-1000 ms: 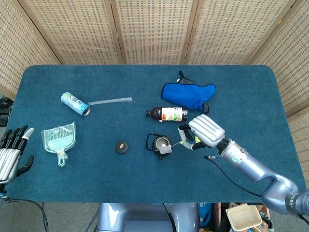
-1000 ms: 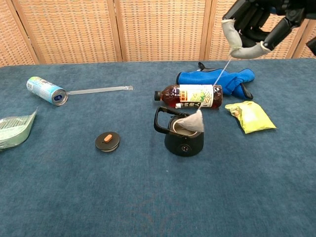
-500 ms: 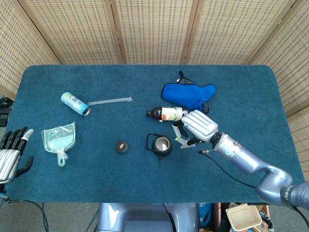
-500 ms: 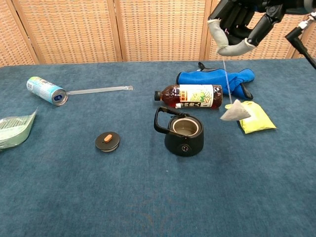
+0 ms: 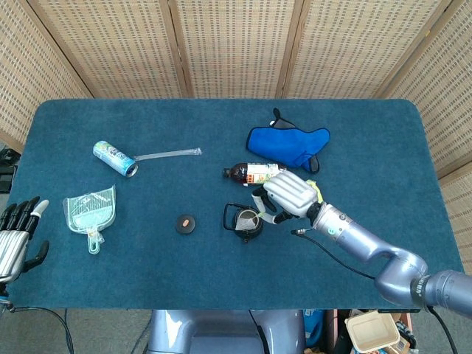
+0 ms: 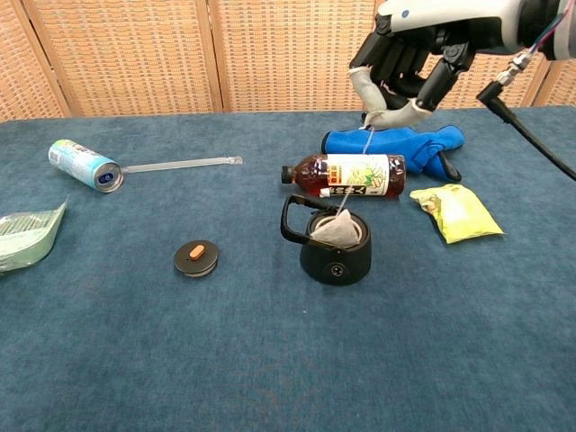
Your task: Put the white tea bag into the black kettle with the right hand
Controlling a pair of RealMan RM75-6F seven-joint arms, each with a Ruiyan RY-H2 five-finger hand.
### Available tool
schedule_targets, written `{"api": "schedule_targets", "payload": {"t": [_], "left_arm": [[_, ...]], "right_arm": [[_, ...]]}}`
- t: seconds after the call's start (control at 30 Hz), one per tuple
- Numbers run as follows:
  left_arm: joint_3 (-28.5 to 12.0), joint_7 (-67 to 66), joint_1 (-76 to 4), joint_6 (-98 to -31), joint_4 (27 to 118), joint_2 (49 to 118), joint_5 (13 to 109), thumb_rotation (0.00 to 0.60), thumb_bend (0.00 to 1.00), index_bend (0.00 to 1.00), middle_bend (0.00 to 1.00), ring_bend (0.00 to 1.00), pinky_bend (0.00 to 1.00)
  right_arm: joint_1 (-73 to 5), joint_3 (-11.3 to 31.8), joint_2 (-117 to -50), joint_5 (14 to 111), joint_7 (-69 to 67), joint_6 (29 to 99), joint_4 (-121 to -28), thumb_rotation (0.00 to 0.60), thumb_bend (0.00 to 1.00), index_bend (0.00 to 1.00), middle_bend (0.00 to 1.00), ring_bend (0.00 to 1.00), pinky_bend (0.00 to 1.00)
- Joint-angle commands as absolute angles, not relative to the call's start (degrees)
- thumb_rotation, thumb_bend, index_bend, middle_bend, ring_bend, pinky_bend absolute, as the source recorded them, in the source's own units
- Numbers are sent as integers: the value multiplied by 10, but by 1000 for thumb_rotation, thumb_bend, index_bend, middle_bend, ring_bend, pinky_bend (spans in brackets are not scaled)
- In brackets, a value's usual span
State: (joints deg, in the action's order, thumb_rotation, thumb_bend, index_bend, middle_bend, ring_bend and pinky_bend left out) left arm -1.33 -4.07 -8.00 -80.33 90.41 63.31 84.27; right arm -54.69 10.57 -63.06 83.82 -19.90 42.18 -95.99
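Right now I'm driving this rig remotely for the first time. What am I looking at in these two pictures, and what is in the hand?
You have two robot arms with human-like hands at a blue table. One picture looks down from the robot's head, the other looks forward from its chest.

The right hand pinches a string; the white tea bag hangs from it at the mouth of the black kettle, not yet released. The left hand waits at the table's edge, holding nothing.

Also on the table: the kettle's lid, a brown bottle lying down, a blue mitt, a yellow packet, a can with a clear stick beside it, and a small clear dustpan.
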Motion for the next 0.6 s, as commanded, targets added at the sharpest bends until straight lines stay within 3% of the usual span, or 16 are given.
{"api": "schedule_targets", "payload": {"t": [0.03,0.6], "left_arm": [[-13,-39,-79,-803,901,635,841,600,479,29,0,0,0],[-11,-31,-76,-803,895,635,843,600,479,29,0,0,0]], "right_arm": [[-550,107,-635,834,-196,418,-957,600,521,675,823,833,865],[-549,86,-661,838,-157,412,-935,600,521,675,815,833,865]]}}
